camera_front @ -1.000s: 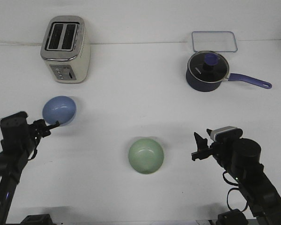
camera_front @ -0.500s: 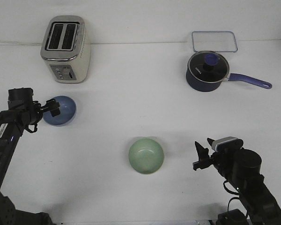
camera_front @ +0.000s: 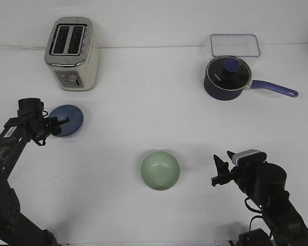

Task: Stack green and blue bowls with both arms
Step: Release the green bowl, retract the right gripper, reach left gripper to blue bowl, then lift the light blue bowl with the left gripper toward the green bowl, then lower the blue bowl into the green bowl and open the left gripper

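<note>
White tabletop carries 2 bowls: the blue bowl (camera_front: pixel 68 120) sits in front of the toaster (camera_front: pixel 71 54), the green bowl (camera_front: pixel 160 170) well apart, front-right of it. The left gripper (camera_front: pixel 60 123) pinches the blue rim and may tip it; the right gripper (camera_front: pixel 218 171), fingers spread, hangs idle.

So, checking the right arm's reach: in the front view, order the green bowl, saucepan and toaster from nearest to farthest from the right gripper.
1. Green bowl, just left of the right gripper.
2. Saucepan, far right.
3. Toaster, far left.
</note>
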You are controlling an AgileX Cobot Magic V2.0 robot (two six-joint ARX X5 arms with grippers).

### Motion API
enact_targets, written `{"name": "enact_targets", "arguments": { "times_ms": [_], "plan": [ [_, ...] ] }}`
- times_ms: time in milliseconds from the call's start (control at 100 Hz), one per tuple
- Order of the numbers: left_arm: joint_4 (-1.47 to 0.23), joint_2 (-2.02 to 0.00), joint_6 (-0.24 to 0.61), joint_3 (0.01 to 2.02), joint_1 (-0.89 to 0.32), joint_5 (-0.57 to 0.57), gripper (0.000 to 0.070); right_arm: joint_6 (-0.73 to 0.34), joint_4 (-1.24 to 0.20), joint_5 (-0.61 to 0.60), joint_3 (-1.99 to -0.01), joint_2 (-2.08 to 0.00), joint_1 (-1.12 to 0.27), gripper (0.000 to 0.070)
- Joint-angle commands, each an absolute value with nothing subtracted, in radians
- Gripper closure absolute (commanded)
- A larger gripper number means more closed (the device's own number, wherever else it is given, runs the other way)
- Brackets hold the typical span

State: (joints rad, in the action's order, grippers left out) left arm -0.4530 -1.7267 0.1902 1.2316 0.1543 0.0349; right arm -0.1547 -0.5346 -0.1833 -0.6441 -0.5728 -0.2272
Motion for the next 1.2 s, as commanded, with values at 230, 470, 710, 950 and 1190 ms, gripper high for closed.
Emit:
{"name": "enact_targets", "arguments": {
  "times_ms": [230, 470, 710, 950, 1190],
  "plan": [
    [-0.474, -1.608, 0.138, 1.252, 0.125, 0.208, 0.0689, -0.164, -0.524, -0.186, -0.647, -0.577, -0.229, 0.0363],
    [-0.549, -1.402, 0.144, 1.252, 0.027, 0.412, 0.0689, -0.164, -0.524, -0.186, -0.647, -0.577, -0.229, 0.0363],
    [-0.671, -1.345, 0.144, 1.252, -0.269, 0.453, 0.0688, -0.164, -0.524, -0.195, -0.647, -0.577, -0.229, 0.0363],
    [-0.611, -1.435, 0.178, 1.252, -0.572, 0.411, 0.0689, -0.164, -0.525, -0.195, -0.647, -0.577, -0.229, 0.0363],
    [-0.576, -1.571, 0.177, 1.252, -0.691, 0.381, 0.0689, -0.164, -0.525, -0.195, -0.647, -0.577, -0.229, 0.0363]
  ]
}}
